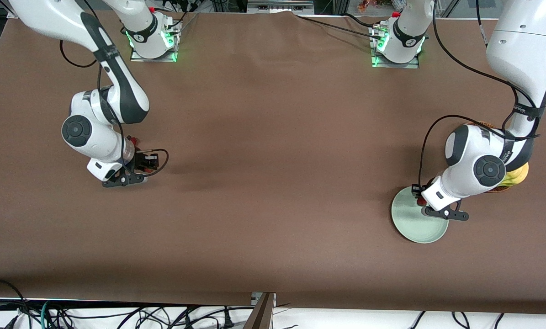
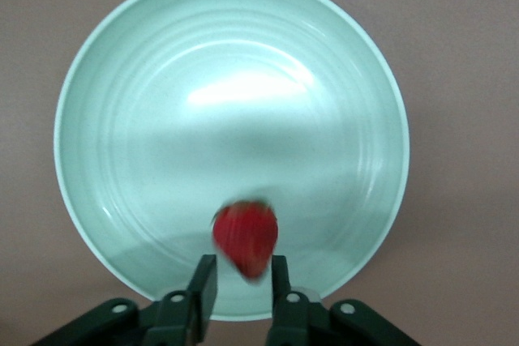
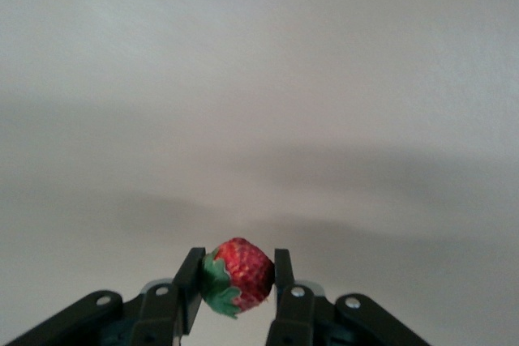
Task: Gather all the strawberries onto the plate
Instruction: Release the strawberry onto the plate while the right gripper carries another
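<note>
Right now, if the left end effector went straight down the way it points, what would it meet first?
Most likely the plate: the left end effector points down over its inner surface near the rim, with a blurred strawberry between its fingertips. That berry would probably touch first; height is unclear.

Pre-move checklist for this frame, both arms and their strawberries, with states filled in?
1. Left gripper over the plate: ok.
2. Left arm's strawberry blurred at the fingertips; released or held: cannot tell.
3. Right gripper shut on second strawberry: ok.
4. Right gripper's strawberry clear of the table: cannot tell.
5. Third strawberry located: not ok, none visible.
</note>
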Robot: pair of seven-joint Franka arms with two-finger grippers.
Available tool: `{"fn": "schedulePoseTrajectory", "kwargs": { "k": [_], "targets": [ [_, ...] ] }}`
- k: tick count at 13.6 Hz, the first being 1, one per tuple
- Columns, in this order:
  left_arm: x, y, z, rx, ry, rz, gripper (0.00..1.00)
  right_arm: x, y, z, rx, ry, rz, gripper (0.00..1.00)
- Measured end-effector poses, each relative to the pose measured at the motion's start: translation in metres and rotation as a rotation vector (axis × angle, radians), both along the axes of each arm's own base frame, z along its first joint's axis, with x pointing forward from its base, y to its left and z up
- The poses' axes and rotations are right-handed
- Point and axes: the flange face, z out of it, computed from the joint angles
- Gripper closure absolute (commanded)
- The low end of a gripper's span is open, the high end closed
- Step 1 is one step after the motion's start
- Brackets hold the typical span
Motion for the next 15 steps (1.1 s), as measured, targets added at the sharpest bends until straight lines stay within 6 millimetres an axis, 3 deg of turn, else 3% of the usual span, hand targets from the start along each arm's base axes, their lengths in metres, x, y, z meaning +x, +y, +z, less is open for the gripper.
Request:
{"fn": "schedulePoseTrajectory", "kwargs": {
  "k": [1, 3, 7, 9, 12, 15],
  "targets": [
    [0.002, 0.003, 0.003, 0.0, -0.006, 0.004, 0.0, 0.004, 0.027, 0.017, 0.015, -0.011, -0.037, 0.91],
    [0.006, 0.004, 0.008, -0.001, -0.019, 0.007, 0.0, 0.0, 0.088, 0.033, 0.043, -0.021, -0.119, 0.91],
    [0.009, -0.007, 0.028, 0.0, -0.023, -0.007, 0.0, -0.031, 0.23, 0.015, 0.078, 0.02, -0.254, 0.9],
    [0.009, -0.019, 0.046, -0.001, -0.036, -0.023, 0.0, -0.045, 0.289, 0.0, 0.09, 0.036, -0.297, 0.9],
    [0.008, -0.032, 0.072, 0.005, -0.033, -0.042, 0.0, -0.057, 0.347, -0.026, 0.095, 0.02, -0.297, 0.84],
    [0.01, -0.043, 0.093, -0.006, -0.012, -0.039, 0.0, -0.069, 0.381, -0.062, 0.137, -0.03, -0.283, 0.84]
  ]
}}
